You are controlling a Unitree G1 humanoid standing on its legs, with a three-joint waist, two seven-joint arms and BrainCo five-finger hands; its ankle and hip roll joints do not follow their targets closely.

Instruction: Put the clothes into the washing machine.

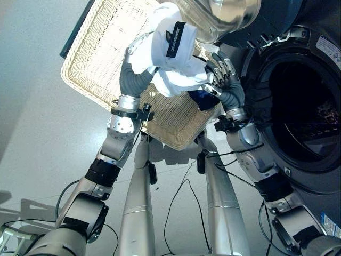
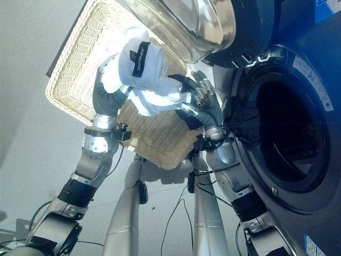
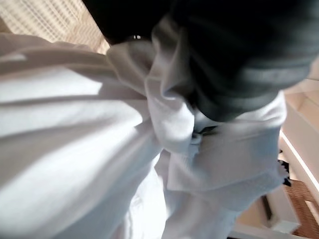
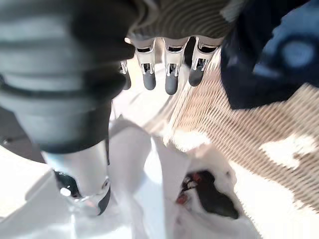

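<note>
The washing machine (image 1: 298, 106) is seen at the right of the eye views, its round drum opening dark and unobstructed, and its glass-and-metal door (image 2: 186, 24) is swung open above the work. A wicker basket (image 1: 101, 48) stands on the floor just beside the machine, and its near corner lies between the two arms. A white garment (image 1: 170, 53) with a black label is held bunched above the basket's machine-side edge, lifted clear of the weave, near the drum opening but not yet in it. A dark blue garment (image 1: 202, 98) is seen hanging from the underside of the white one. The left hand (image 1: 139, 45) is buried in the white cloth, which is wrapped over it in the left wrist view; its fingers are closed on the cloth. The right hand (image 2: 202, 98) is set against the machine-side of the bundle with its fingers (image 4: 169, 74) straight and apart, supporting rather than gripping. The step in hand is judged to be the carry from basket to drum. The next move is judged to call for the right hand to close on the white cloth and the left to let go, and only then for the bundle to be swung sideways under the open door and pushed well through the opening before release, with trailing cloth kept off the rim.
</note>
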